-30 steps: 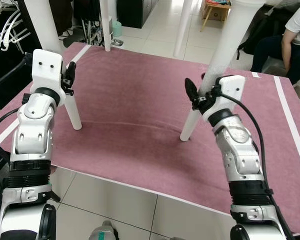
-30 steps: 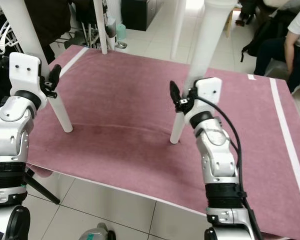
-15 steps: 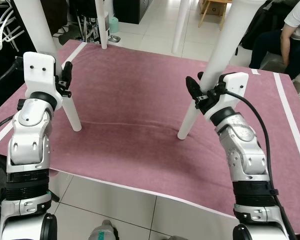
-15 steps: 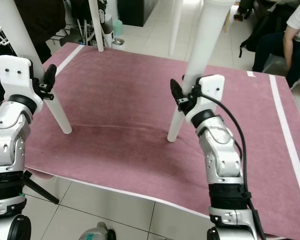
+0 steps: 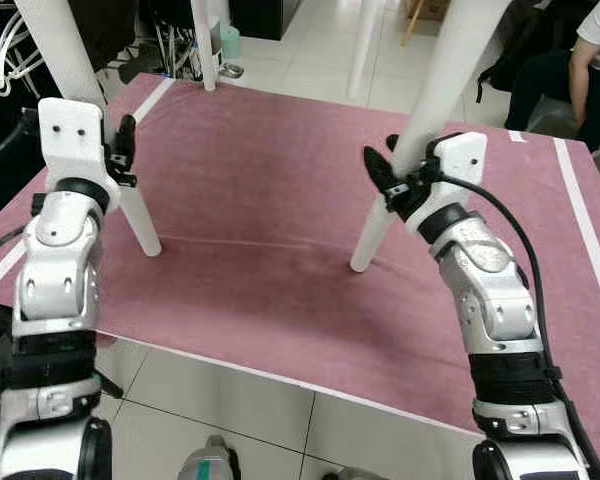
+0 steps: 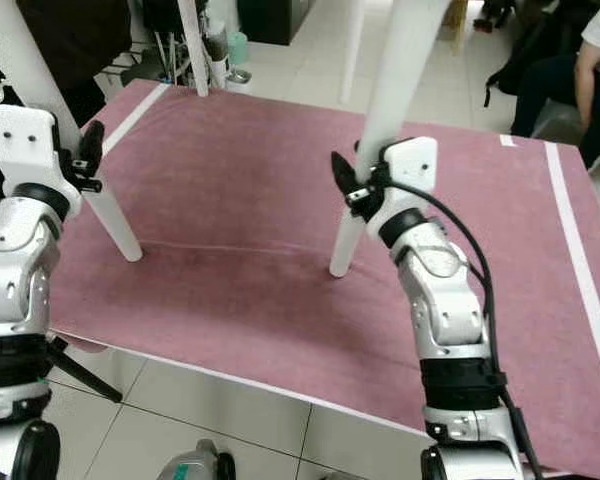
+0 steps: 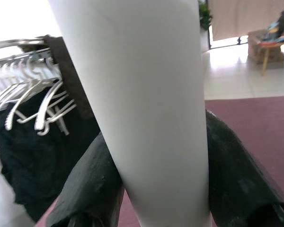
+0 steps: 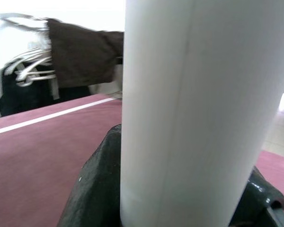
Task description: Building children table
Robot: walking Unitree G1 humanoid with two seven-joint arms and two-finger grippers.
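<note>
Looking down from the head camera, I see two white table legs standing with their feet on a maroon mat (image 5: 260, 200) spread over a table top (image 5: 230, 390). My left tool (image 5: 120, 155) is closed around the near left leg (image 5: 140, 215), low on its length; the left wrist view shows a black finger (image 7: 90, 184) pressed to each side of that leg (image 7: 151, 118). My right tool (image 5: 395, 180) is closed around the near right leg (image 5: 375, 225), which leans and meets the mat just left of the tool; the right wrist view shows this leg (image 8: 199, 109) seated between the fingers (image 8: 97, 179). Two more white legs (image 5: 205, 45) rise at the far edge of the mat. A seated person (image 5: 580, 70) is at the far right, and clothes hangers (image 5: 5, 50) hang at the far left.
</note>
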